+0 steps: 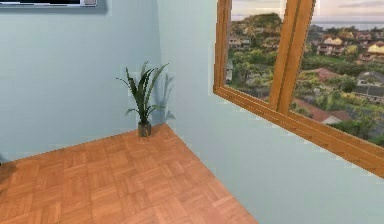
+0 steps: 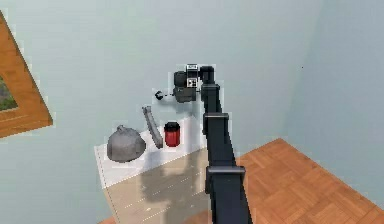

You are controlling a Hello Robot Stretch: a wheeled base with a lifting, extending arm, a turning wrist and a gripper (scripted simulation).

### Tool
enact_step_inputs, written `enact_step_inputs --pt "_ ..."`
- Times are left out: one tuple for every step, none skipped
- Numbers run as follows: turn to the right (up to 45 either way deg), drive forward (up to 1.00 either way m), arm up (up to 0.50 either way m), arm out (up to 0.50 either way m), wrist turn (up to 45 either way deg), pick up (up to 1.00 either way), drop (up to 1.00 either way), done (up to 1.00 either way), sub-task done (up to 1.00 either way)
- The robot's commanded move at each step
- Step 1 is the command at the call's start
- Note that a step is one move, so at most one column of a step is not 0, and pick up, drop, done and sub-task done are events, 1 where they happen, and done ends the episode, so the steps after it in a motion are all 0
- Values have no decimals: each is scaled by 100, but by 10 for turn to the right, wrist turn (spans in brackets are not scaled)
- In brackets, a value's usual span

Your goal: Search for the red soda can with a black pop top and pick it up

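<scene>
The arm stretches far out from the near edge as a dark square bar. At its far end, the claw points left.

Window: cut off by the forward view's top and right edges.
Wall frame: cropped by the top edge.
Wooden frame: cut by the arm side view's left edge.
White table: base cropped at the bottom edge; right side hidden behind the arm.
Red can: top too small to make out.
Slanted grey thing: too small to name.
</scene>
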Motion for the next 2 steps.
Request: enact_step_inputs --pt "0 0 -30 0 0 0 0 0 0" --pt "0 0 0 0 0 100 0 0 0"
